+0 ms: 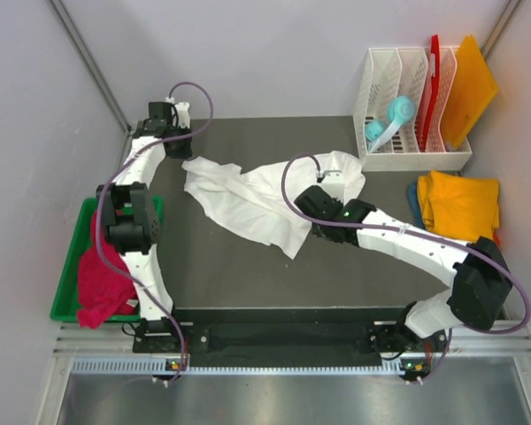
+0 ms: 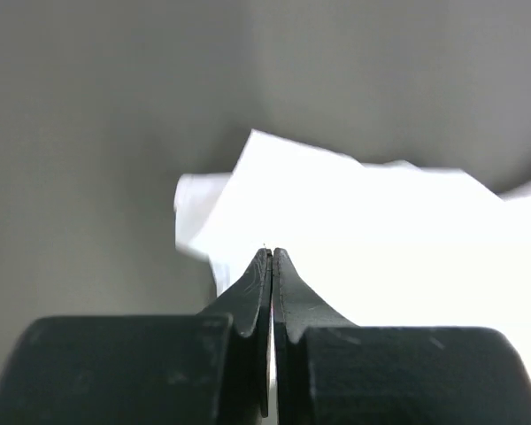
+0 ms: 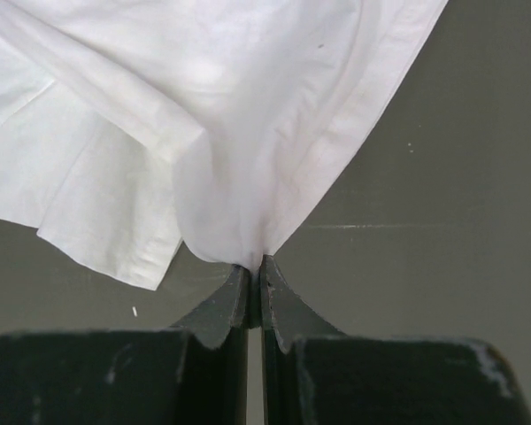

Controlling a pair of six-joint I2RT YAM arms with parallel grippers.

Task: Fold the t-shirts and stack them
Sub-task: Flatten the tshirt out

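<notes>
white shirt point(image 1: 248, 199) lies bunched mid mat point(image 1: 248, 274), right gripper point(image 3: 255, 266) clamped on a fold at its edge, left gripper point(image 2: 272, 255) closed on nothing at mat's far-left corner: open left, pinch shirt's nearest corner, spread flat before folding.

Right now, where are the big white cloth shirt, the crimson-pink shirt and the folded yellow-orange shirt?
big white cloth shirt point(image 1: 241, 209): top view, crumpled middle.
crimson-pink shirt point(image 1: 99, 283): top view, bunched middle.
folded yellow-orange shirt point(image 1: 465, 205): top view, upper face.
</notes>
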